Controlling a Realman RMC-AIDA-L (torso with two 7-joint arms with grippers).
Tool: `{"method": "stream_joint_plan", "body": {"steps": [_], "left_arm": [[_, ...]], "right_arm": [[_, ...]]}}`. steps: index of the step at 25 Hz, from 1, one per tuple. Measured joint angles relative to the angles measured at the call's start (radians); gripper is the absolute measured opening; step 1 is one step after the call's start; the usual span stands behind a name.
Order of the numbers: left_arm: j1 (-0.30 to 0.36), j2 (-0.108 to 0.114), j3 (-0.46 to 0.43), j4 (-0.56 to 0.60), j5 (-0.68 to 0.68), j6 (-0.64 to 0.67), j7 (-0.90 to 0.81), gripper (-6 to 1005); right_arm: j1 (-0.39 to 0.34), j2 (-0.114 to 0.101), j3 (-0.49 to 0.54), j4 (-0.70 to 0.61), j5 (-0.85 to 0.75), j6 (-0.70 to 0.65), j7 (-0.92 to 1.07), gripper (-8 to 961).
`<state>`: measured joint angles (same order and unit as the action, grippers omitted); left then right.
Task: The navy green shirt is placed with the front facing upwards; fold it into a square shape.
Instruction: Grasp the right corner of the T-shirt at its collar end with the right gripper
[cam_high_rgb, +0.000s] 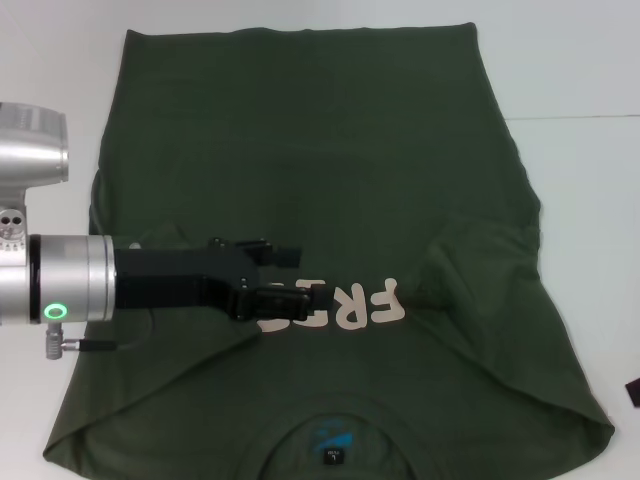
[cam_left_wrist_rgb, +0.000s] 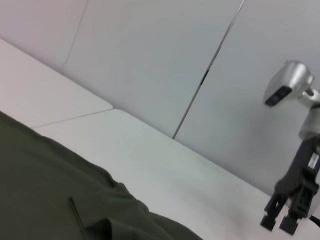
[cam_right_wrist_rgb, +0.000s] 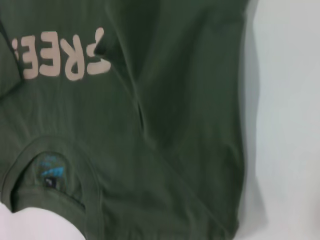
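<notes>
collar: nearest me, at 6 o'clock in the head view. The navy green shirt (cam_high_rgb: 330, 170) lies chest-up on the white surface (cam_high_rgb: 580, 80), collar with its blue print and small black tag (cam_high_rgb: 331, 457) toward me, hem far off at 12 o'clock.

sleeves: both look tucked in over the chest already. My left-side one is folded across at around 8 o'clock, the other sits as a rumpled flap at 3 o'clock, its tip just covering the edge of the F.

my left claw: reaching in from 9 o'clock, low over the chest lettering (cam_high_rgb: 365, 305). left claw (cam_high_rgb: 325, 296) looks wide open, and no cloth is pinched in it, dark fingers on dark fabric.

my right claw: just a dark fingertip at the right edge of the head view. The left wrist view shows right claw (cam_left_wrist_rgb: 280, 222) hanging above the bare surface, well apart from the shirt, fingers looking wide open and empty.

progress guess: side folds in, so maybe halfway. Still to do: bring hem and collar together lengthwise to get an actual square, plus flatten that lumpy flap.

hidden stuff: my arm covers the end of the lettering, only FRE and a bit shows. Collar is cut off by the frame edge. Can't tell how neat the tucked edges are underneath.
</notes>
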<state>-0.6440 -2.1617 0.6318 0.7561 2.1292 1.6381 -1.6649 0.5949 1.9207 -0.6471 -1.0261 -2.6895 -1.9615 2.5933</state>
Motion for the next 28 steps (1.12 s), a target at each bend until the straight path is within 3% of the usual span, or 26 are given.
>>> {"method": "stream_joint_plan", "body": {"steps": [7, 28], "left_arm": [[0.002, -0.001, 0.0, -0.008, -0.006, -0.009, 0.005, 900], [0.017, -0.001, 0.0, -0.009, -0.006, -0.011, 0.005, 890]], "right_arm": [[0.021, 0.002, -0.011, 0.132, -0.002, 0.096, -0.007, 945], [0.063, 0.02, -0.061, 0.27, -0.003, 0.223, -0.007, 932]]}}
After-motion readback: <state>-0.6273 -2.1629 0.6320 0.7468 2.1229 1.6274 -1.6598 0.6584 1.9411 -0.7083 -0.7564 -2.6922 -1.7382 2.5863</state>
